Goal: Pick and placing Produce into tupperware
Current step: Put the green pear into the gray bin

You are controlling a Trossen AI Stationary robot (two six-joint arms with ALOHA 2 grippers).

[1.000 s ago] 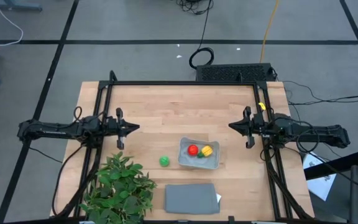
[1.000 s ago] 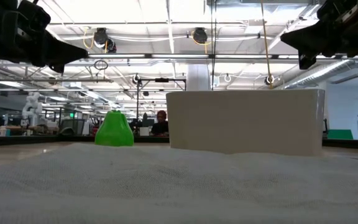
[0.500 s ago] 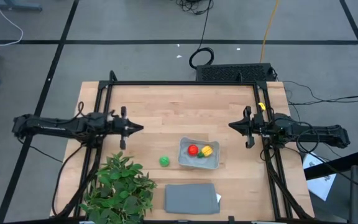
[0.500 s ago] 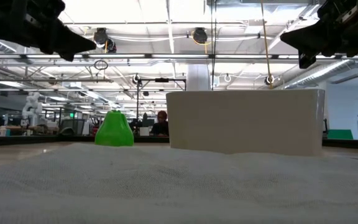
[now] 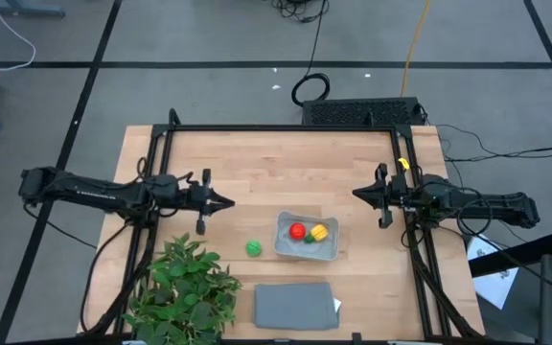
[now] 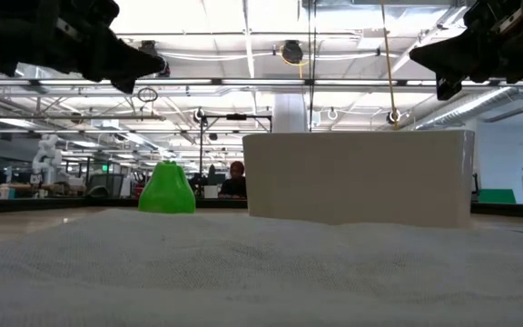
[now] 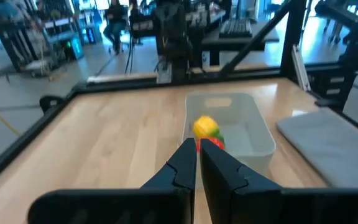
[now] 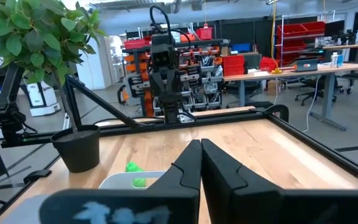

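Note:
The light grey tupperware (image 5: 307, 237) sits right of the table's middle and holds the red piece (image 5: 297, 230) and the yellow piece with green top (image 5: 318, 232). The green round piece (image 5: 254, 248) rests on the wood just left of it, and also shows in the low view (image 6: 167, 189). My left gripper (image 5: 226, 202) hovers above the table, left of the tupperware, shut and empty. In its wrist view (image 7: 197, 155) the tupperware (image 7: 244, 127) lies ahead. My right gripper (image 5: 356, 195) waits shut by the right edge.
A leafy potted plant (image 5: 188, 285) stands at the near left corner. A flat opaque grey rectangle (image 5: 295, 305) lies near the front edge. The black frame rails (image 5: 286, 127) border the table. Bare wood lies across the far half.
My left gripper has moved toward the table's right, from near the left rail toward the tupperware, staying shut and above the table. Nothing else has moved.

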